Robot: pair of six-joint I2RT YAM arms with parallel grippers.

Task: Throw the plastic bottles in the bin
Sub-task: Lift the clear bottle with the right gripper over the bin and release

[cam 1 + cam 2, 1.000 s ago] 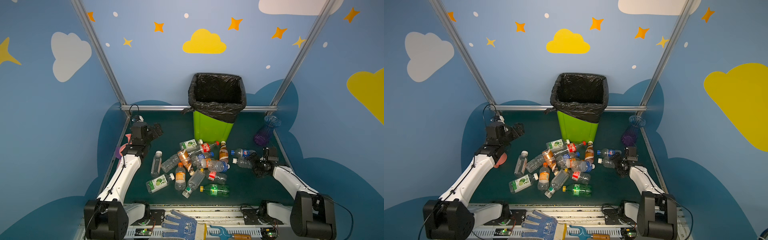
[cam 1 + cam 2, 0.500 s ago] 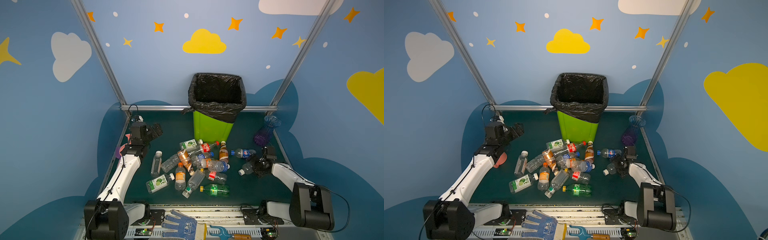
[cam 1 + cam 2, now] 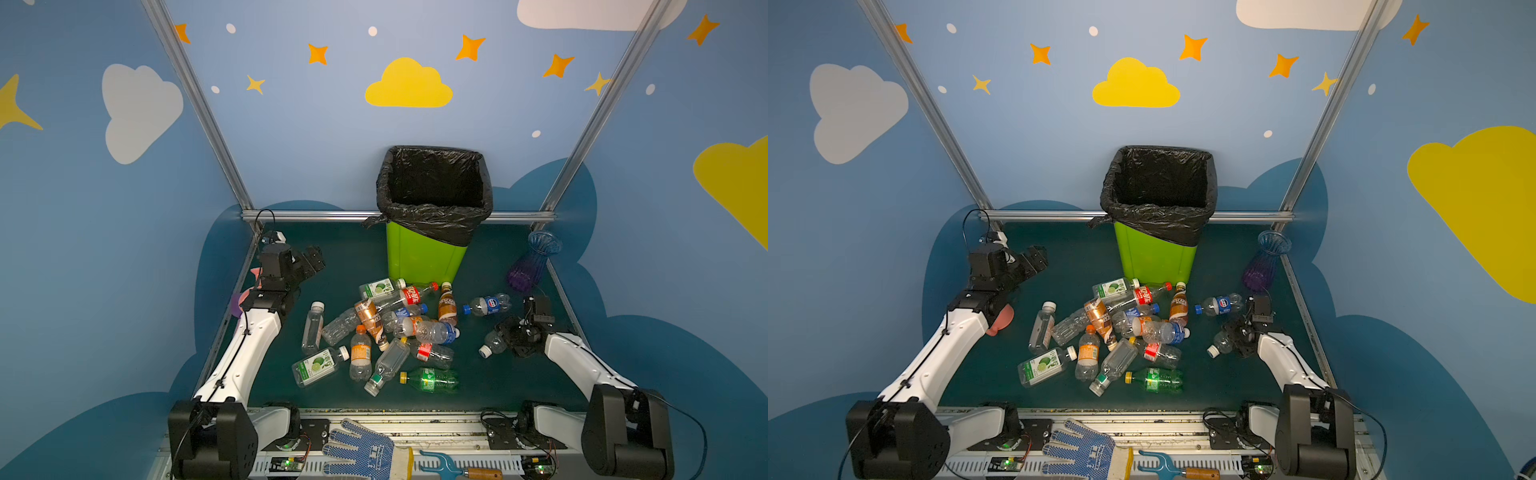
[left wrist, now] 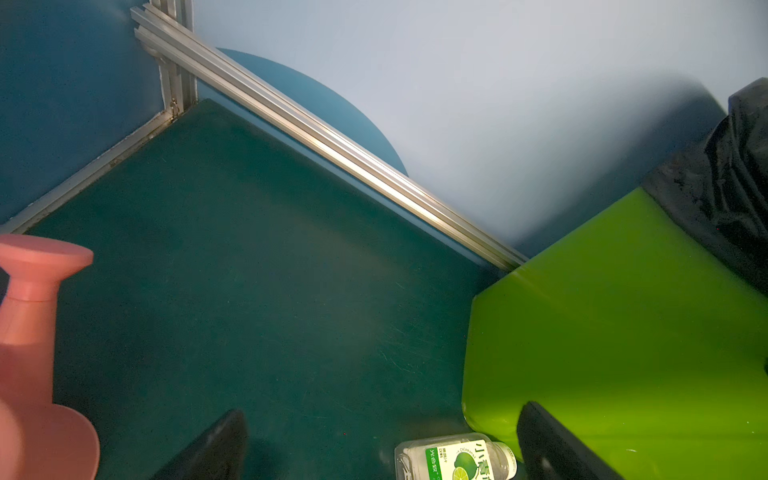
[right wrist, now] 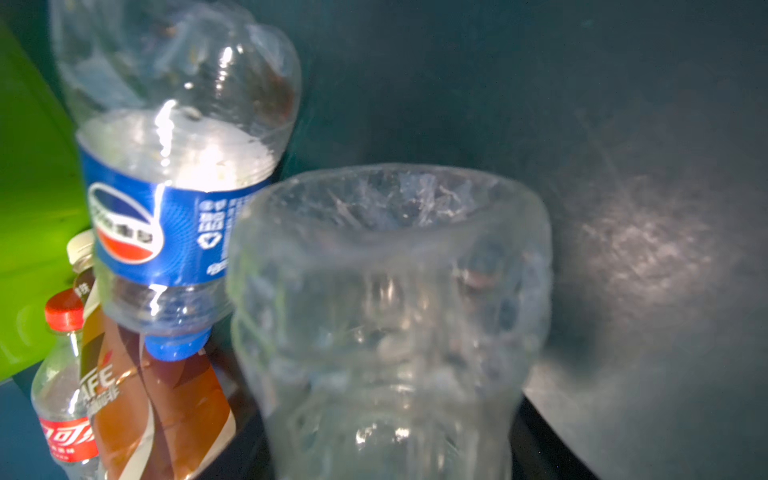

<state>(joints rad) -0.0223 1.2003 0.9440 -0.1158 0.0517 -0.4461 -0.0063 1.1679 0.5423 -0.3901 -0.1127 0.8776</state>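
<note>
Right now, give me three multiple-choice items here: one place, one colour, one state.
1. The purple vase stands at: A) front centre B) the right rear corner C) the left front corner.
2. Cap of the front green bottle: A) yellow B) red C) blue.
3. The right gripper is: A) open, empty B) shut on a clear bottle C) on the vase.
B: it sits far back on the right. A: yellow shows in both top views. B: the bottle sits between its fingers.
</note>
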